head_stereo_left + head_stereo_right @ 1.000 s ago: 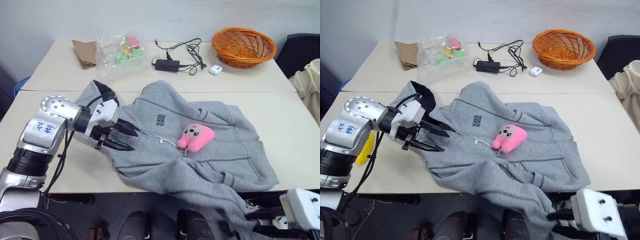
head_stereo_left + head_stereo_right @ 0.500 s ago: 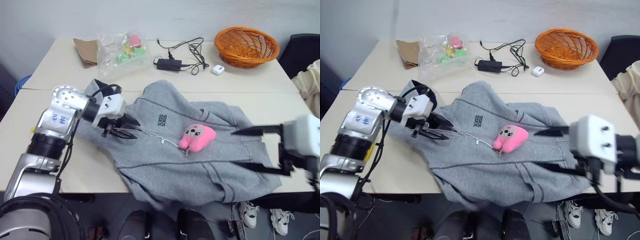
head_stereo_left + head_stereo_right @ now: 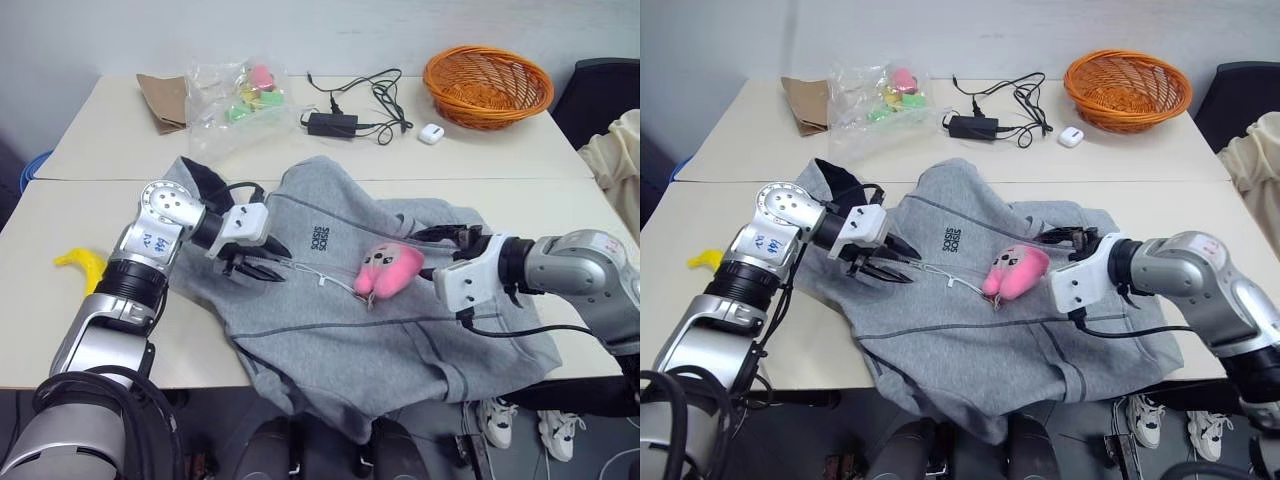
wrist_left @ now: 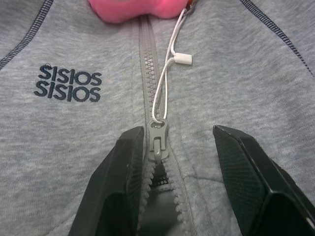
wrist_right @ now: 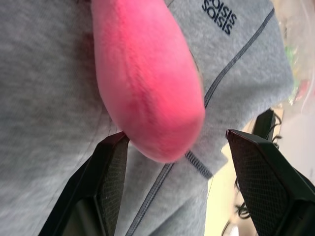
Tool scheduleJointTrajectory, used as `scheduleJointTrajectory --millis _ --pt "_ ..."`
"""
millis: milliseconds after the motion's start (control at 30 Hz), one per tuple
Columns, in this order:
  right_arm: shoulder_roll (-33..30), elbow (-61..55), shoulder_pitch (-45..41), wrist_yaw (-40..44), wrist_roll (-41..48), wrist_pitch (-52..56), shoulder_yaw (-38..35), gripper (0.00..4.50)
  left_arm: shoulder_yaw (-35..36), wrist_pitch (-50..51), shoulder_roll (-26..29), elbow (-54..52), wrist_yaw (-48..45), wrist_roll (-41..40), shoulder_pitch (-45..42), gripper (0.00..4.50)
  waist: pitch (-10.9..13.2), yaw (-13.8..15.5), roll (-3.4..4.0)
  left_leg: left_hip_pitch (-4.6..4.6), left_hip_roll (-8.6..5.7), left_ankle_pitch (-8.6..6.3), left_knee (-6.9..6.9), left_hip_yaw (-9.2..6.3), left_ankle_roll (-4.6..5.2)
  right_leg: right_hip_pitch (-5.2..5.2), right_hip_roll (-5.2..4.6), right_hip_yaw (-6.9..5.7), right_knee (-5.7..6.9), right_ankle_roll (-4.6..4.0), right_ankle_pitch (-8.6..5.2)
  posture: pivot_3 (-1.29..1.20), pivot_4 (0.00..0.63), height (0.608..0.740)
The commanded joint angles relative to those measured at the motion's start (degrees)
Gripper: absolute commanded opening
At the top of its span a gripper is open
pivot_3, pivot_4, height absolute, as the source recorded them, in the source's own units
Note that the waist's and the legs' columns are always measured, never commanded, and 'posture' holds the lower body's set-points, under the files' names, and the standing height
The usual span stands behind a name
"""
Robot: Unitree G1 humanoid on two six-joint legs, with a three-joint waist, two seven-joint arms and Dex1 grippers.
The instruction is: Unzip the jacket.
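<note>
The light grey hooded jacket (image 3: pixel 400 320) lies spread on the table, a sleeve hanging over the front edge. Its zip is closed up to the grey slider (image 4: pixel 157 140) near the collar, and a white cord (image 4: pixel 170 73) runs from the slider toward a pink plush toy (image 3: pixel 388 270) lying on the zip line. My left gripper (image 3: pixel 271 262) rests on the fleece below the hood, open, with the slider beside one finger (image 4: pixel 125 162). My right gripper (image 3: pixel 440 238) is open at the plush's right end, which sits between its fingers (image 5: pixel 110 172).
On the far table are an orange basket (image 3: pixel 488 85), a black charger with cable (image 3: pixel 330 123), a small white case (image 3: pixel 431 133), a clear bag of coloured items (image 3: pixel 240 100) and brown paper (image 3: pixel 165 100). A yellow object (image 3: pixel 80 265) lies left. Cream cloth (image 3: pixel 615 155) hangs at the right.
My right arm came in from near the table's front right corner, swung over the jacket and now reaches the pink plush. My left gripper edged along the fleece toward the zip slider.
</note>
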Motion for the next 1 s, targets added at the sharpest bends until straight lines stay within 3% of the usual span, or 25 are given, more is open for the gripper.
scheduleJointTrajectory --millis 33,267,700,800,1000 --pt "-0.1 0.2 -0.6 -0.1 -2.1 -4.0 0.5 3.26 1.7 -0.8 0.8 -0.3 0.0 -0.1 -0.2 2.35 0.0 0.0 0.00 0.00 0.00 0.00 0.00 -0.01 0.00 0.00 0.00 -0.01 0.00 0.00 0.00 0.00 0.150 0.740" --pt "-1.5 1.2 0.5 1.1 -2.5 -6.5 -0.6 3.26 1.0 -2.8 0.2 2.5 1.1 1.4 -0.5 2.35 0.0 -0.4 0.00 0.02 0.00 0.00 0.00 -0.02 0.00 0.03 0.00 -0.02 0.00 0.00 0.00 0.00 0.150 0.740" --pt "6.4 3.8 -2.2 -1.0 -6.4 -5.9 3.1 3.26 -1.6 -7.9 -5.0 12.3 6.5 8.2 -0.8 2.35 0.0 -0.4 0.00 0.06 0.01 0.00 0.01 -0.03 0.00 0.07 0.00 -0.03 0.02 0.00 0.00 0.00 0.150 0.740" --pt "7.2 4.0 -2.4 -1.0 -6.4 -6.1 3.0 2.69 -1.6 -8.9 -5.2 13.9 7.0 8.9 -1.0 2.35 0.0 -0.3 0.00 0.11 0.00 0.01 0.03 -0.03 0.01 0.14 -0.01 -0.04 0.04 0.00 0.00 0.00 0.150 0.740" --pt "6.5 2.6 -1.4 -0.7 -5.1 -4.6 1.0 0.85 -1.5 -10.4 -4.9 16.1 7.3 9.4 -1.2 2.35 0.0 -0.3 0.00 0.20 0.00 0.02 0.06 -0.04 0.01 0.20 -0.02 -0.02 0.09 0.00 0.00 0.00 0.150 0.740"
